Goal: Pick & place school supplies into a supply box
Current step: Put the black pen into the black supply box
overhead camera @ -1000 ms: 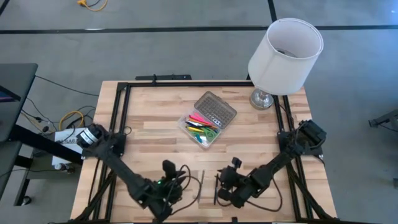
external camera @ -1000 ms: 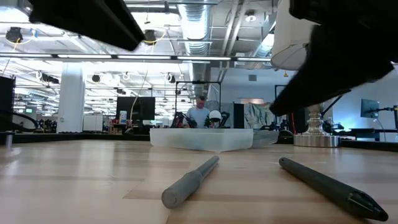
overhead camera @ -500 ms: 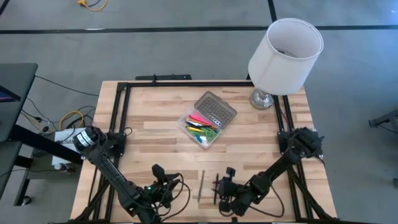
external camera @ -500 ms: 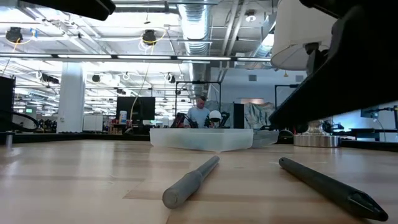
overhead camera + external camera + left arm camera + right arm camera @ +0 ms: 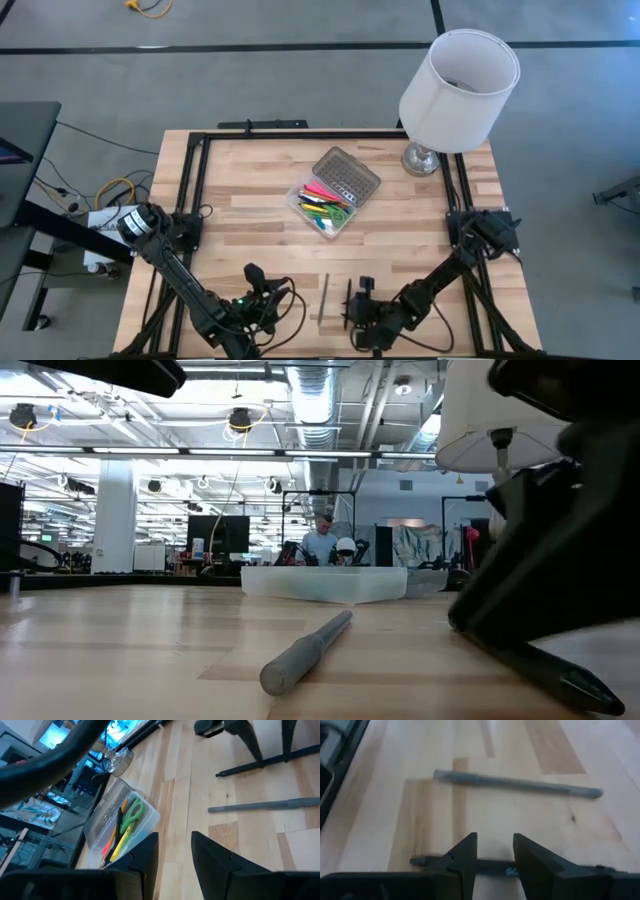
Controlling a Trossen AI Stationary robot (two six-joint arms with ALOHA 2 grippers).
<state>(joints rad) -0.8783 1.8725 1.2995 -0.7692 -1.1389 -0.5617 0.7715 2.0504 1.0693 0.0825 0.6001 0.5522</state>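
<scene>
Bench: my two arms reach low over the near edge of the wooden bench (image 5: 250,215).
Right fingers: my right fingers (image 5: 492,851) are parted and empty, poised straddling the black pen (image 5: 490,867), one on each side of it; I cannot tell whether they touch it.
Left fingers: my left fingers (image 5: 172,851) are partly open, holding nothing, well left of both pens.
Grey pen: the grey pen (image 5: 324,298) lies loose just beside the black one.
Supply box: the supply box (image 5: 325,207) sits mid-bench, lid (image 5: 347,175) open, with coloured pens and green-handled scissors (image 5: 131,814) inside.
Lamp: white lamp (image 5: 455,85) at the far right corner.
</scene>
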